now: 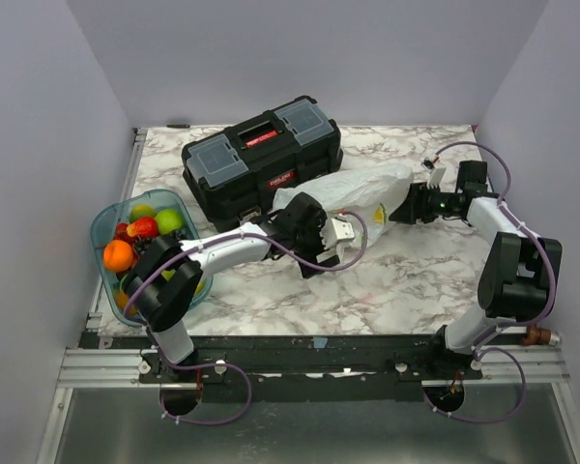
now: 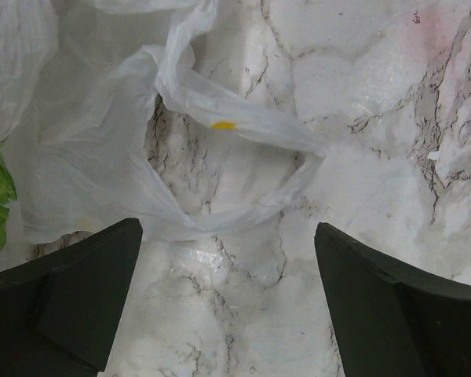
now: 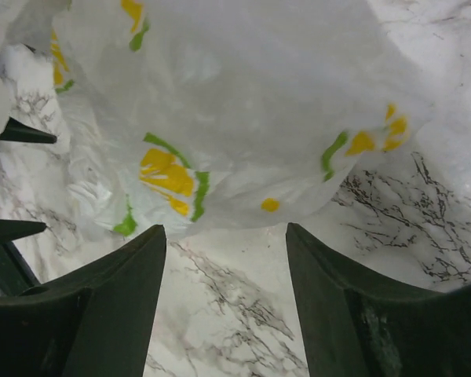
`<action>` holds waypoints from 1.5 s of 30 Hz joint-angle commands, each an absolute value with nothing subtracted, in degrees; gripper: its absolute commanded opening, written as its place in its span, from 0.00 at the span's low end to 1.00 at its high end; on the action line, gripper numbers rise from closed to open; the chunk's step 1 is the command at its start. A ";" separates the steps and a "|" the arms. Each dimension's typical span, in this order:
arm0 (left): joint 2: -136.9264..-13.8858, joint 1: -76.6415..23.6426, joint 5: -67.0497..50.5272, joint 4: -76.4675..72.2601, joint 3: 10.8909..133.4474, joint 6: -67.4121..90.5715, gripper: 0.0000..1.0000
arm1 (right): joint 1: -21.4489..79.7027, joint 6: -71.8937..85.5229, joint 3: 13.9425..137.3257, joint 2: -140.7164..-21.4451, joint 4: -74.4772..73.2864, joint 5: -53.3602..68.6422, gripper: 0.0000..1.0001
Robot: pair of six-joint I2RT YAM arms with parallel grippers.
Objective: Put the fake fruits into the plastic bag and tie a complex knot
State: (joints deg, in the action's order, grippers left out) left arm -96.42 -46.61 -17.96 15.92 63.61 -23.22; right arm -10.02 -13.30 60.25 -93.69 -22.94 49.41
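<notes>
Currently bag lies lengthwise, centre frame.
Left gripper, open, faces its loop; right gripper, open, its upper-right end.

left hand low, fingers spread wide, right hand low, fingers apart, the two facing each other

Black toolbox w/ grey-blue lids, rear-centre of marble surface; teal tray at left edge.

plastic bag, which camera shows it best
Top external: most of the plastic bag shows, lying by the toolbox. Left wrist shows only a crumpled loop of it, right wrist only a close printed patch.
</notes>
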 commanded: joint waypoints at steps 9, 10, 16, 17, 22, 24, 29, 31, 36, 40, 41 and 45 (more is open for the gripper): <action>-103.42 -50.69 -22.07 18.57 70.39 -23.95 0.96 | -9.76 -8.28 61.57 -90.02 -29.51 52.51 0.61; -103.45 -51.39 -22.68 18.66 70.32 -25.33 0.95 | -9.73 -8.26 61.93 -90.17 -30.00 52.67 0.61; -109.84 -54.12 -20.49 22.42 75.01 -26.68 0.88 | -9.76 -7.72 63.42 -89.78 -31.83 53.20 0.62; -110.90 -54.14 -19.61 22.68 75.75 -26.60 0.87 | -9.76 -7.82 63.90 -89.78 -32.49 53.06 0.62; -114.94 -54.38 -19.37 26.20 78.06 -28.09 0.51 | -11.27 -9.58 66.25 -89.94 -35.02 52.64 0.63; -114.32 -54.88 -21.25 28.69 79.10 -28.58 0.24 | -12.56 -10.89 67.40 -90.41 -36.27 52.42 0.63; -104.38 -55.25 -33.36 36.38 84.88 -24.19 0.00 | -17.63 -15.43 73.71 -92.18 -42.31 55.73 0.68; -100.64 -54.64 -40.99 39.99 90.86 -20.83 0.00 | -18.65 -18.51 78.07 -92.93 -46.00 56.18 0.72; -96.04 -50.54 -53.97 41.32 102.13 -10.17 0.00 | -19.25 -22.90 87.79 -91.01 -51.29 57.00 0.90; -96.40 -42.36 -58.65 37.42 109.89 1.10 0.00 | -19.25 -23.83 91.79 -85.11 -51.36 57.58 0.97; -96.98 -40.31 -60.20 36.38 111.36 3.50 0.00 | -19.25 -24.40 91.89 -83.04 -51.31 58.19 0.98; -97.88 -31.38 -63.81 33.50 112.58 9.22 0.00 | -19.18 -31.31 88.22 -74.74 -53.43 63.49 1.00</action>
State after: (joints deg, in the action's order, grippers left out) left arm -94.72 -39.27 -56.27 34.89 113.06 -1.15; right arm -19.20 -23.73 89.71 -82.83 -49.04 56.84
